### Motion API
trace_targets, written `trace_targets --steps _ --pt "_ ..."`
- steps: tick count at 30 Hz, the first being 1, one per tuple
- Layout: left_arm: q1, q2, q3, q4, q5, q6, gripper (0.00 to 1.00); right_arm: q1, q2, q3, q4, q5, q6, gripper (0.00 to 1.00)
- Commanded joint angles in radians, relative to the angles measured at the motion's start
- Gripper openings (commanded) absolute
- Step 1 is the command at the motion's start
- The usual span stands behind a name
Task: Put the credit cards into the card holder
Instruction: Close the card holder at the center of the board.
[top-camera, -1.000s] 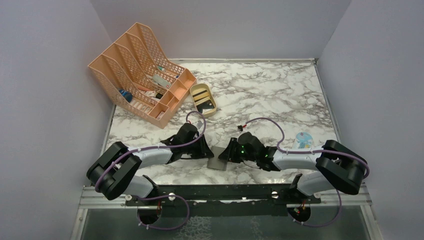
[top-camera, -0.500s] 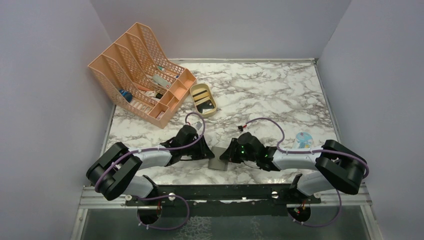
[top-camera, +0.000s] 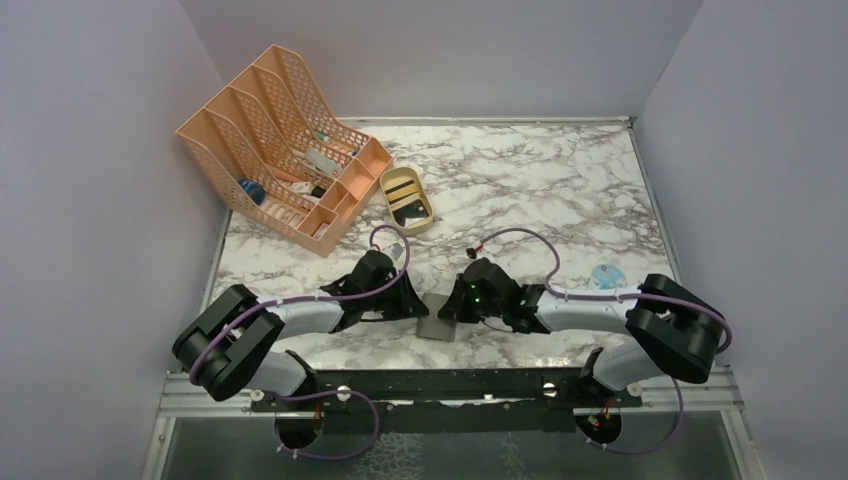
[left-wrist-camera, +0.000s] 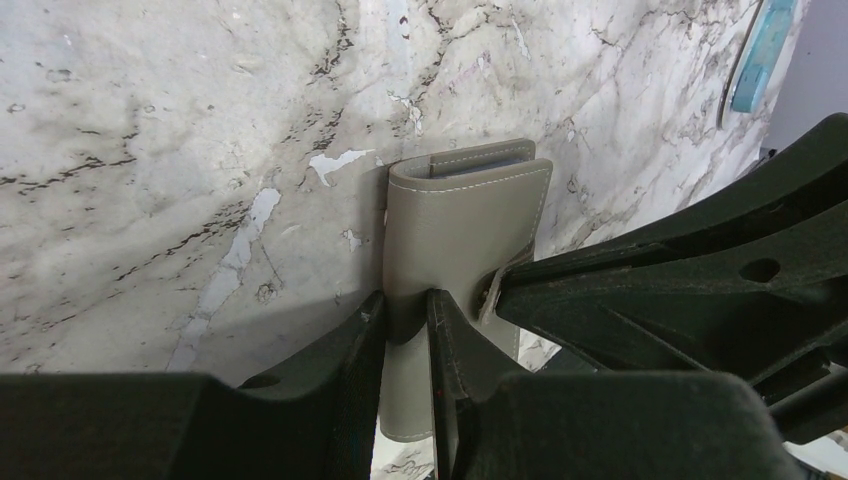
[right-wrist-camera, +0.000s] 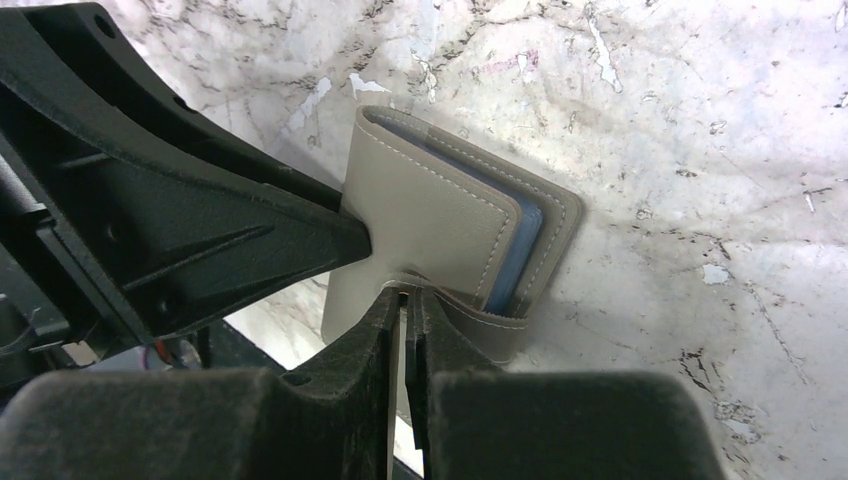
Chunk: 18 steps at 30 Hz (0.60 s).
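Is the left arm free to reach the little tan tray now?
Probably not yet: the left gripper is pinching the card holder. The way to the tray looks open, though.

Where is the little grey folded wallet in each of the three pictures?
Top view: the grey folded leather wallet is low in the centre.
Left wrist: the wallet is mid-frame, slightly right.
Right wrist: the wallet fills the middle.
Shared landmark: the white marble tabletop with dark veins, under it everywhere.
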Motion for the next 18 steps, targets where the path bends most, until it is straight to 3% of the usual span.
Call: trace_targets --steps 1,9,18 --pt "-0.036 0.028 -0.017 -0.017 0.019 -0.001 0.23 0.028 0.105 0.034 -0.208 0.114 -0.076 0.07" --pt "-0.041 0.015 -0.021 -0.012 0.015 -0.003 0.23 0.072 0.178 0.118 -0.384 0.209 -0.098 0.06" --pt "-0.044 -0.007 -0.033 0.0 0.015 -0.001 0.23 0.079 0.256 0.18 -0.466 0.238 -0.116 0.02"
